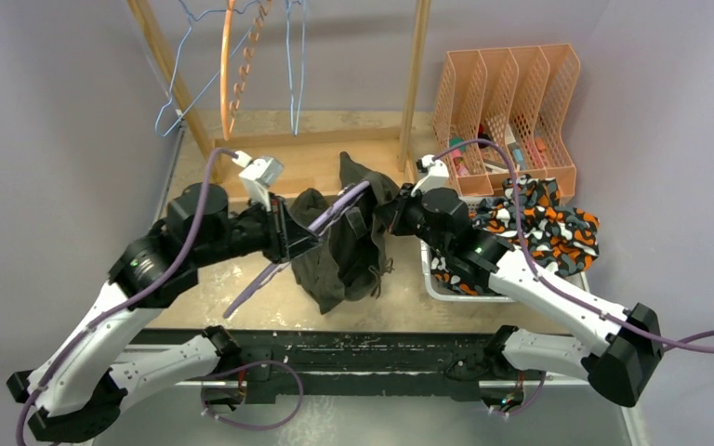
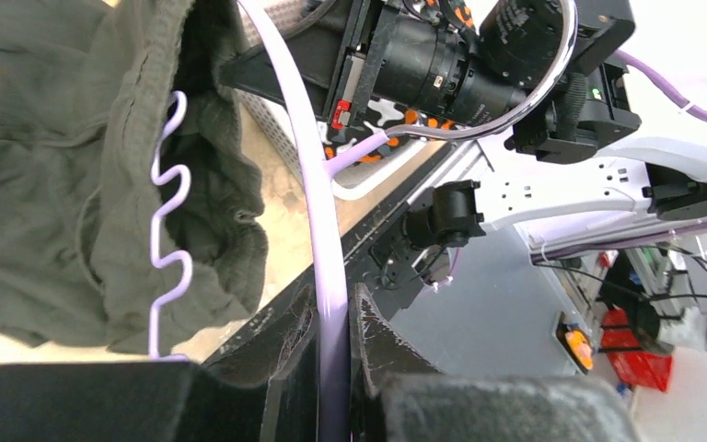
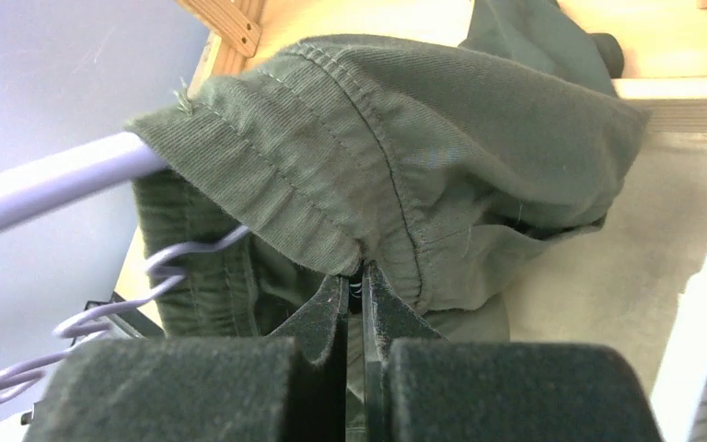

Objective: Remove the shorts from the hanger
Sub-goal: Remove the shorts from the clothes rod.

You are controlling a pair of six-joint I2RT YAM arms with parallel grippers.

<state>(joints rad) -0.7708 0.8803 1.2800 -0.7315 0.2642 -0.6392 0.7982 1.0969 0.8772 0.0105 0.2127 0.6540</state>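
Olive shorts [image 3: 405, 157] pinched by right hand [image 3: 356, 281]; left hand [image 2: 334, 299] clamps lilac hanger [image 2: 318, 203].

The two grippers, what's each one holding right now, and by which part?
The left gripper is shut on the lilac hanger, gripping its thick bar. The right gripper pinches the olive shorts at a stitched edge.
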